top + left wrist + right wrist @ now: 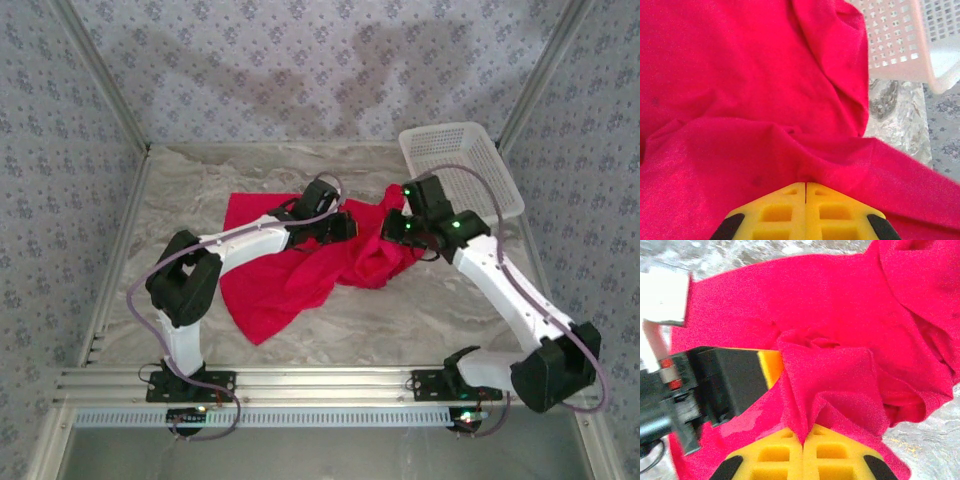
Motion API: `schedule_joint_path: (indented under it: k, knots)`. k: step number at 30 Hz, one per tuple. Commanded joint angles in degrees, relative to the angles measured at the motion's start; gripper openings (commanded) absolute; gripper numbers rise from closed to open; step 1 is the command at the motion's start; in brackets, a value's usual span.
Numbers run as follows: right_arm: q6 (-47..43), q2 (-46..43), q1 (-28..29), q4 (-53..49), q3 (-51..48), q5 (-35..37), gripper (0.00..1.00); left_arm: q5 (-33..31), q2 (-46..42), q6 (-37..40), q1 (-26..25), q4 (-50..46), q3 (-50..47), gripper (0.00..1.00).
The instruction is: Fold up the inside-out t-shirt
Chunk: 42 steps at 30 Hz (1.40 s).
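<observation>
The marbled grey table (420, 320) is carrying the bright red, soft cloth t-shirt (285, 285), which is lying crumpled mid-table, its long axis running from near left to far right, toward the white plastic mesh basket (470, 165). At that far end the left gripper (805, 186) and right gripper (804, 435), just beside each other, are each pinching a bunched fold, pads together on cloth.

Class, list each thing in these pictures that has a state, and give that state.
t-shirt: unfolded, crumpled on the table, pinched by both claws.
left claw: shut on the t-shirt's cloth.
right claw: shut on a raised fold of the t-shirt.
basket: upright, looks empty.
</observation>
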Motion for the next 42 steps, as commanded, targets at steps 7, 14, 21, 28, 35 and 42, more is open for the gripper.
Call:
schedule_joint_path:
  k: [7, 14, 21, 28, 35, 42]
  knots:
    - [-4.2, -1.1, -14.0, 4.9, -10.0, -11.1, 0.07, 0.7, 1.7, 0.9, 0.5, -0.6, 1.9, 0.00]
    - [-3.0, 12.5, -16.0, 2.5, -4.9, -2.3, 0.39, -3.2, -0.8, 3.3, 0.5, -3.1, 0.5, 0.01]
    - [0.9, 2.6, -10.2, 8.9, -13.3, -7.0, 0.36, -5.8, -3.0, 4.9, 0.6, -5.5, -0.5, 0.09]
    - [3.4, 9.9, -3.9, 16.3, -14.8, -9.9, 0.44, -4.9, -2.5, 4.8, 0.6, -5.7, -0.1, 0.07]
    - [7.3, 20.0, -1.6, 18.6, -10.7, -10.7, 0.50, -5.5, -3.7, 4.6, 0.6, -5.3, -1.1, 0.05]
    - [8.8, 15.0, -1.2, 15.0, -8.4, -7.5, 0.00, -6.1, -4.6, 5.1, 0.9, -6.4, -1.4, 0.04]
